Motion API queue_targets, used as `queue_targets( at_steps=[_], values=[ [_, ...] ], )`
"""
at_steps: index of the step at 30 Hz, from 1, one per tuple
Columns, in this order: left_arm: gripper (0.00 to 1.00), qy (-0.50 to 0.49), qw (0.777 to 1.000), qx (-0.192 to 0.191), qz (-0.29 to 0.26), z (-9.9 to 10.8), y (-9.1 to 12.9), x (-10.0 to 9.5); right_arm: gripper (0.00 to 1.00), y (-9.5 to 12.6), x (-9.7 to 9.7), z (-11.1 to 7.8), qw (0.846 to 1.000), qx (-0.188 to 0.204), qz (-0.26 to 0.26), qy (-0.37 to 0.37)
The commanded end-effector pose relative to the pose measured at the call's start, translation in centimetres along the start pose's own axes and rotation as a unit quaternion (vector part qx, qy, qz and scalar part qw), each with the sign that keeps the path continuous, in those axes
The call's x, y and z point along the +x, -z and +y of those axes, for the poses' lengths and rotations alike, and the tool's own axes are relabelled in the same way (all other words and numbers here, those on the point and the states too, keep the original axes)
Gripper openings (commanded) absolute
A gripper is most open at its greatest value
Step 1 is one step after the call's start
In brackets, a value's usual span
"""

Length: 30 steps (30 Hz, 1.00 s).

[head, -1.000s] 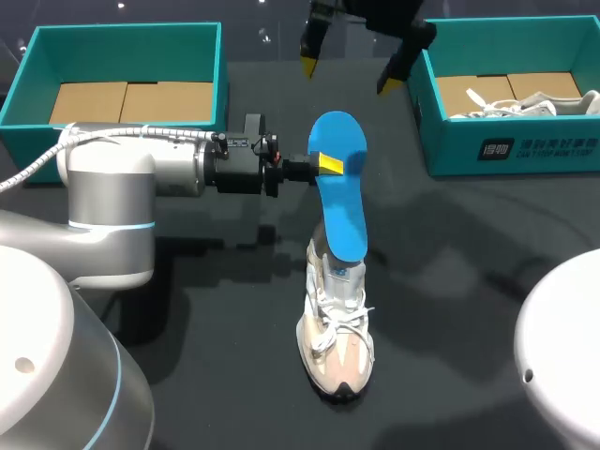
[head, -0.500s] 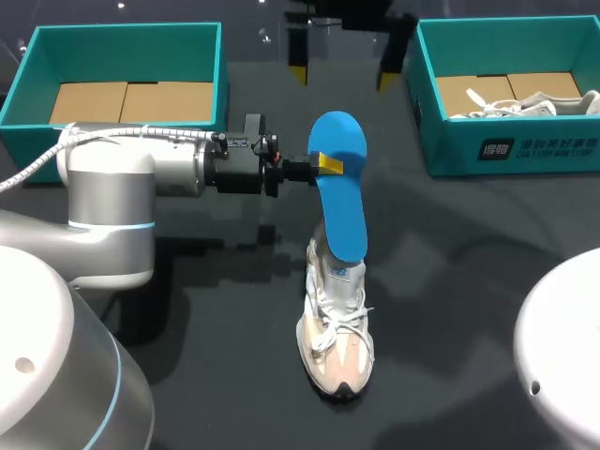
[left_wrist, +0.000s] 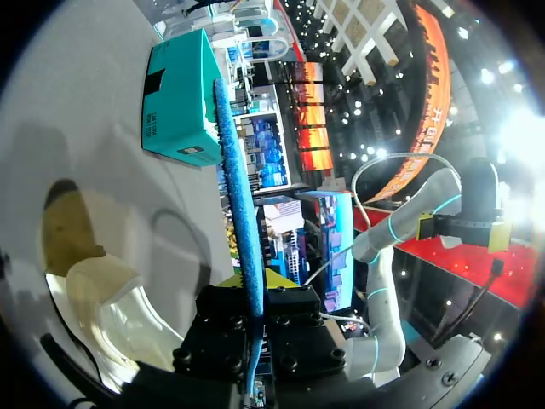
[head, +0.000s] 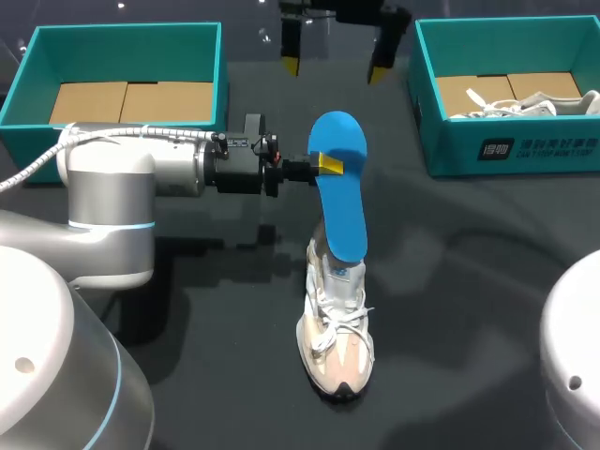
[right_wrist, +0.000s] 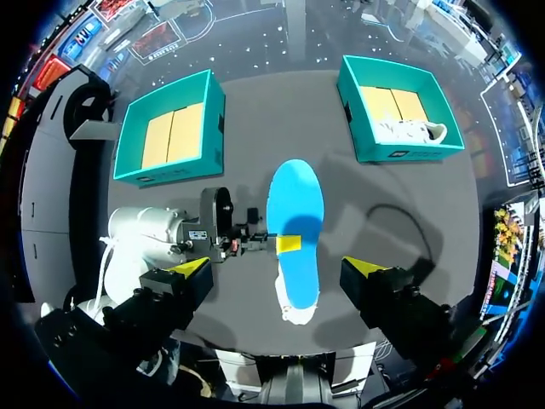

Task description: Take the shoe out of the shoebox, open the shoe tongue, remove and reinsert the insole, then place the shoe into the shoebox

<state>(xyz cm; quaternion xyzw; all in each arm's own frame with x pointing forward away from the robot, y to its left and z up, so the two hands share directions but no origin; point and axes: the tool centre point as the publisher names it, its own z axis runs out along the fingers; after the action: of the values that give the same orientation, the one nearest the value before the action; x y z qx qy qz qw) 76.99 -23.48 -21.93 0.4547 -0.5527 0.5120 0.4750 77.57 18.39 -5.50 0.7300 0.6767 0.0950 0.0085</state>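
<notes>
Shoe (head: pixel 335 328) stands on the counter (head: pixel 469 281) at mid-table, toe toward the robot and laces up, between the left box (head: pixel 127 47) and the right box (head: pixel 450 141), well apart from both. The blue insole (head: pixel 339 187) is held about level in the air, clear of its collar. The near end hangs above the shoe, and the broad far end is in the air. The left jaws are clamped on the insole's side edge near that far end. The left wrist view shows the edge running straight between the fingers. The right jaws hang high over the counter's far edge, spread wide and holding nothing.

The insole step looks to be the one in hand. These views alone do not show whether it is coming out or going back in.

If it is going in, the left arm needs to lower the insole along the shoe's length, leading end first, so it slides under the tongue rather than buckling. The shoe stands free and could tip or skid. The open right jaws would do well to come down and steady the heel before any push.
</notes>
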Motion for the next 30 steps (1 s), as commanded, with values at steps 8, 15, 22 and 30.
queue_targets(
  at_steps=[8,15,22,30],
  values=[
    [0.00,0.000,1.000,0.001,0.000,0.1,0.0,0.0,1.00,-0.4,-4.1,-0.5,0.993,0.003,0.113,-0.024],
    [0.00,0.000,1.000,0.001,0.000,0.1,0.0,0.0,1.00,-1.1,-5.8,-0.6,0.979,0.000,0.199,-0.041],
    [0.00,0.000,1.000,0.001,0.000,0.1,0.0,0.0,1.00,-1.8,-7.4,-0.4,0.955,0.006,0.291,-0.056],
    [0.00,0.000,1.000,0.001,0.000,0.1,0.0,0.0,1.00,-3.0,-8.9,-0.6,0.921,0.003,0.382,-0.075]
  ],
)
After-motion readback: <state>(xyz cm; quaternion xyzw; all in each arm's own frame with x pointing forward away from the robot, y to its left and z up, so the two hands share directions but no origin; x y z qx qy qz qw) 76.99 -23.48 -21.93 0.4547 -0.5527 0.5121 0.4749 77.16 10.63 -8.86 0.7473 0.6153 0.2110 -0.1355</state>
